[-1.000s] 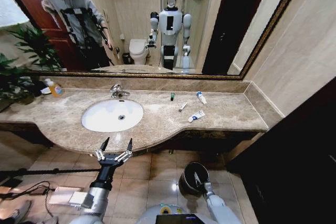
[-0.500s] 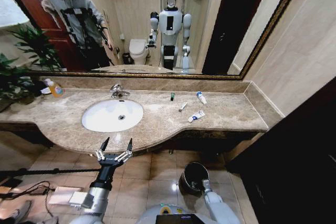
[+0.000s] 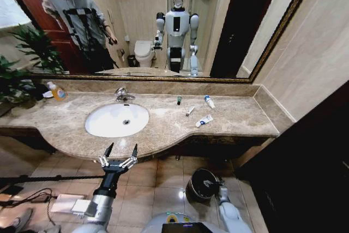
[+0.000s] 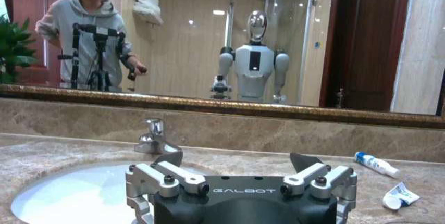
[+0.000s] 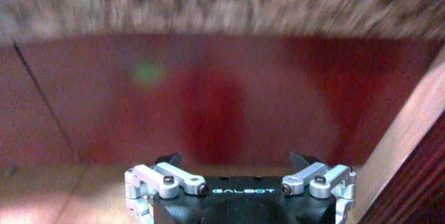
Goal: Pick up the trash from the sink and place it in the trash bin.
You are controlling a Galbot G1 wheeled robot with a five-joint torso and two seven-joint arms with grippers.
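Note:
The trash lies on the beige marble counter to the right of the sink (image 3: 95, 129): a white tube (image 3: 209, 101), a second tube (image 3: 204, 120), a thin pale stick (image 3: 189, 111) and a tiny green-capped piece (image 3: 179, 100). Both tubes (image 4: 375, 163) (image 4: 399, 195) also show in the left wrist view. My left gripper (image 3: 121, 151) (image 4: 236, 158) hangs open and empty in front of the counter's edge, level with the basin (image 4: 62, 193). The black trash bin (image 3: 192, 188) stands on the floor. My right gripper (image 3: 220, 181) (image 5: 235, 159) is open and empty over the bin's opening.
A chrome faucet (image 3: 122, 95) stands behind the basin, and an orange soap bottle (image 3: 56, 91) sits at the far left of the counter. A mirror lines the wall. The dark red cabinet front (image 5: 208, 94) under the counter faces the right gripper. A dark wall panel (image 3: 305, 162) rises to the right.
My right gripper has risen and opened, still over the trash bin's opening. The left arm has not moved.

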